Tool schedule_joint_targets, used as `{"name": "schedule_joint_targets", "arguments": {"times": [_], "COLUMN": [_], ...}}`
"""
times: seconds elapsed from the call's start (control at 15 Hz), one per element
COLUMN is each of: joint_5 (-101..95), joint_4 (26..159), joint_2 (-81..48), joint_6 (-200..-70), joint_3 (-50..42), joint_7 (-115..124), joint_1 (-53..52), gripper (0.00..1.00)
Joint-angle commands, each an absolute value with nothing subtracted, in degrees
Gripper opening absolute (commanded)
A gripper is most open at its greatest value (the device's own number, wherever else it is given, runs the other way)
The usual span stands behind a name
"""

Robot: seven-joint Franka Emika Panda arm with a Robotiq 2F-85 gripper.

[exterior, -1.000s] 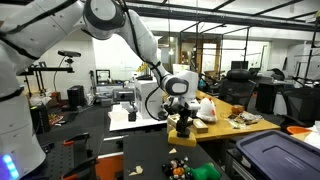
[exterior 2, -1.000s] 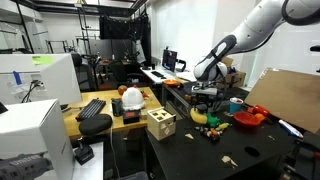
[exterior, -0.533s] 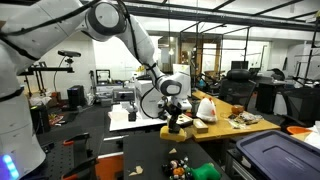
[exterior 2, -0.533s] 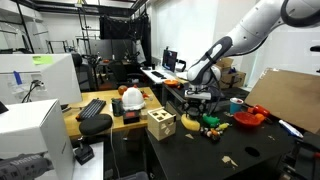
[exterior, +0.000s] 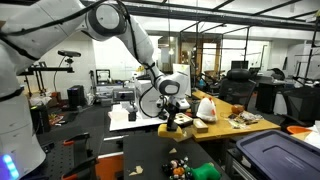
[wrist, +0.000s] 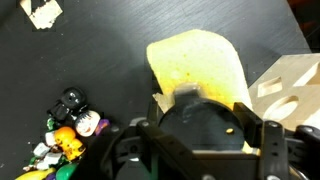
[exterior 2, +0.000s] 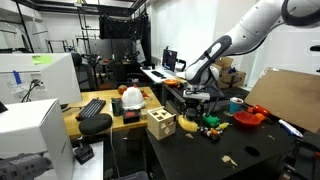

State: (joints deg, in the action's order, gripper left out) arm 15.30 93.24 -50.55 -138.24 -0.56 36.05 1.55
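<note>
My gripper (wrist: 202, 120) is shut on a dark round object (wrist: 205, 128) that fills the space between its fingers. Directly beneath hangs a yellow, rounded thing (wrist: 195, 58) above the black tabletop. In an exterior view the gripper (exterior 2: 198, 98) hangs a little above this yellow thing (exterior 2: 188, 123), next to a wooden box with cut-out holes (exterior 2: 160, 124). The box (wrist: 287, 85) also shows at the right edge of the wrist view. In an exterior view the gripper (exterior: 172, 119) hovers at the near end of the wooden bench.
A cluster of small colourful toys (wrist: 68, 132) lies near the gripper, and again (exterior 2: 212, 123). An orange bowl (exterior 2: 246, 118) and a blue cup (exterior 2: 235, 104) stand beyond. A beige flat piece (wrist: 42, 12) lies further off. A keyboard (exterior 2: 92, 108) sits on the wooden bench.
The gripper has carried the dark object sideways, together with the yellow thing beneath it, near the wooden box. Its grip is unchanged.
</note>
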Motion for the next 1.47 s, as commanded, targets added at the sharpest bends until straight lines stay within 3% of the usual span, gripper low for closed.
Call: {"name": "schedule_joint_targets", "arguments": {"times": [0.0, 0.13, 0.2, 0.93, 1.4], "joint_5": [16.42, 16.42, 16.42, 17.37, 15.00], "joint_4": [92.98, 92.98, 92.98, 84.44, 74.34], "joint_2": [-50.69, -50.69, -50.69, -60.09, -68.36], "joint_6": [-137.95, -137.95, -137.95, -147.61, -146.42], "joint_3": [-1.56, -1.55, -1.55, -5.07, -11.33], "joint_7": [35.40, 35.40, 35.40, 45.03, 61.12], "joint_1": [0.71, 0.70, 0.71, -0.43, -3.10], "gripper": [0.75, 0.75, 0.50, 0.50, 0.50]}}
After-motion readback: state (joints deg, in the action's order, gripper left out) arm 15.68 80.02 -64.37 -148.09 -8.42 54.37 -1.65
